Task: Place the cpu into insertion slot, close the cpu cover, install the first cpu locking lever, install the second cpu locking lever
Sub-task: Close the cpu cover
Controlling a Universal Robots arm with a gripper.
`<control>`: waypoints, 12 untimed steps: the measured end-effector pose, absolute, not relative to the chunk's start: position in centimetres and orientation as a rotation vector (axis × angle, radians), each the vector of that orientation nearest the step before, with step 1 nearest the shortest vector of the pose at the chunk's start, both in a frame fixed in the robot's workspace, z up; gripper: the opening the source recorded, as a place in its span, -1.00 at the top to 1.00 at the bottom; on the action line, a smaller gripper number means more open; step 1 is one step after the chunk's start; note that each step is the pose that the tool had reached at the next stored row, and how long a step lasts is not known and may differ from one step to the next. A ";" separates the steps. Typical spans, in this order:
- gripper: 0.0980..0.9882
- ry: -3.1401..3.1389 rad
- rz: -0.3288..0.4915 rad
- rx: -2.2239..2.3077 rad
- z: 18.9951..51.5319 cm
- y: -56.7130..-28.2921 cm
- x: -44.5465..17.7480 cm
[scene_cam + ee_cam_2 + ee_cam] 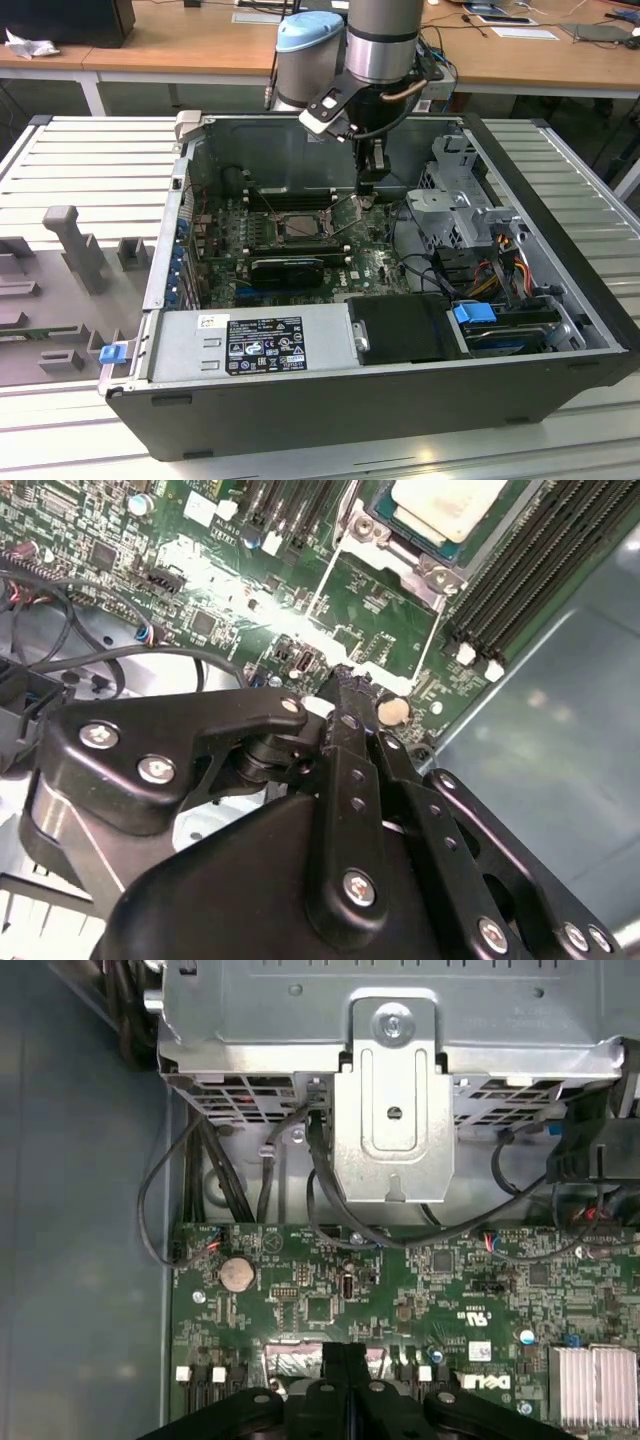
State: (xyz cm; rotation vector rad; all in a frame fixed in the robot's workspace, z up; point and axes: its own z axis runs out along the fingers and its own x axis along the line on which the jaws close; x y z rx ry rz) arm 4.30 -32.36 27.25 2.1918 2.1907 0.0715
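Note:
The cpu (447, 504) shows its pale metal top inside the insertion slot (300, 225) on the green board. The silvery cpu cover (402, 558) lies as a frame around the chip. A thin wire locking lever (322, 588) runs out from the socket's corner toward my gripper. My gripper (345, 680) hangs low over the board just beside the socket, on the exterior view's right of it, with its black fingers (345, 1360) pressed together and nothing visibly between them. In the exterior view the gripper (371, 180) reaches down into the open case.
Black memory slots (520, 580) flank the socket. A metal drive cage (395, 1110) with loose cables (330, 1195) stands beyond the board. A power supply (260, 345) fills the case's front. The case walls (165, 250) enclose the work area.

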 end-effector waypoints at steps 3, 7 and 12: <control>0.98 2.193 0.071 2.190 26.6 -32.4 5.0; 0.98 2.197 0.071 2.187 25.7 -32.3 5.9; 0.98 2.205 0.070 2.181 24.9 -32.3 6.3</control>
